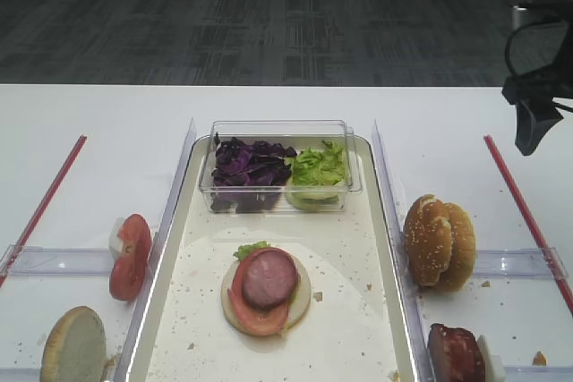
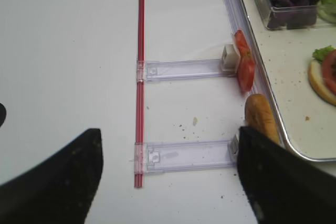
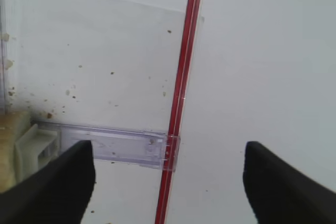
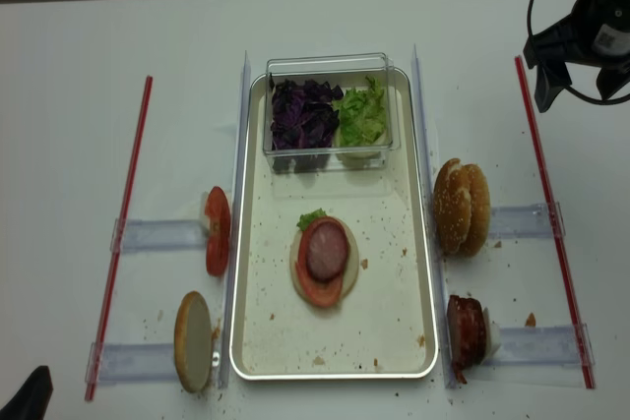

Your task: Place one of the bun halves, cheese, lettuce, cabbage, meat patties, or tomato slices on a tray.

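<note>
Right end effector (image 4: 576, 71) is hanging above the far right of the counter (image 1: 98, 131), jaws spread wide and gripping nothing. Directly below it in the right wrist view: a red strip (image 3: 181, 93) and a clear plastic holder (image 3: 113, 148), crumbs scattered around.

Nearest task items to the right end effector: sesame bun halves (image 4: 462, 206), standing on edge against the right holder, inward and nearer the camera. Further the same way, meat patties (image 4: 468, 331) are standing on edge at the next holder.

Further inward, the tray (image 4: 404, 272) is lying between the two sides. On its near half, a flat bun half (image 4: 300, 277) is carrying a bit of lettuce, a tomato slice (image 4: 313, 292) and a patty (image 4: 326, 249) on top. At the tray's far end, about level with the right end effector, a clear box (image 4: 330, 66) is holding cabbage (image 4: 302, 113) on the left and lettuce (image 4: 363, 115) on the right.

Left end effector (image 2: 168, 174) is sitting at the near left corner, jaws apart, holding nothing. Just ahead of it: two clear holders and a red strip (image 2: 140, 77). Beside its right finger, a pale-cut bun half (image 2: 260, 116) is standing on edge; beyond that, tomato slices (image 2: 244, 66) are upright against the tray's left rail.
</note>
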You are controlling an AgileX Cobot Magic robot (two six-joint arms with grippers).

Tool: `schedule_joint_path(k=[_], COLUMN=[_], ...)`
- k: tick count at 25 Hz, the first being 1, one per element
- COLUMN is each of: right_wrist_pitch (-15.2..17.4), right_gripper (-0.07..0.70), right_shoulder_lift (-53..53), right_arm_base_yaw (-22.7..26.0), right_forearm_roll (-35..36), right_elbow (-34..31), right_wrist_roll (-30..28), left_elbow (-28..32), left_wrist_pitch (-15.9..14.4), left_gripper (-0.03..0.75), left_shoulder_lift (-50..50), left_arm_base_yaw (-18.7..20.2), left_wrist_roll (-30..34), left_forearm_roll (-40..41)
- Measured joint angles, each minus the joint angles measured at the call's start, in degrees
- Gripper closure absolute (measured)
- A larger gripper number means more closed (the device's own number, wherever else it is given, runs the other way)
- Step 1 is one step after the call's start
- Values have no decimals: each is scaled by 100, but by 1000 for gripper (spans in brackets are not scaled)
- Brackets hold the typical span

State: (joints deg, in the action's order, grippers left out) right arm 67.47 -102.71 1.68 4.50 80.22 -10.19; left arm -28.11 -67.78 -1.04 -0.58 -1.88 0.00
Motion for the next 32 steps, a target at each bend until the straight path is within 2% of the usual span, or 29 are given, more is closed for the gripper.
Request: schedule_joint_path(k=[4,11,19,26,32], right_wrist_pitch=[-1,215,252,212,-63], right_gripper=[38,38,44,50,53], right_shoulder_lift=[0,49,915,2169,3341], right_arm_base_yaw=[0,0,0,0,0], right_forearm_roll=[39,231,252,277,286], right_elbow=[0,-11,-485,-1293,-2263], right_wrist_roll=[0,0,0,0,-11], left_elbow=[0,0,0,0,0], left_wrist_pitch=[0,0,0,0,0], left_gripper=[223,223,223,223,223], left_shoulder_lift=[0,0,0,0,0], left_arm_base_yaw=[0,0,0,0,0], left_wrist_roll=[0,0,0,0,0], left_forearm_roll=[0,0,0,0,0])
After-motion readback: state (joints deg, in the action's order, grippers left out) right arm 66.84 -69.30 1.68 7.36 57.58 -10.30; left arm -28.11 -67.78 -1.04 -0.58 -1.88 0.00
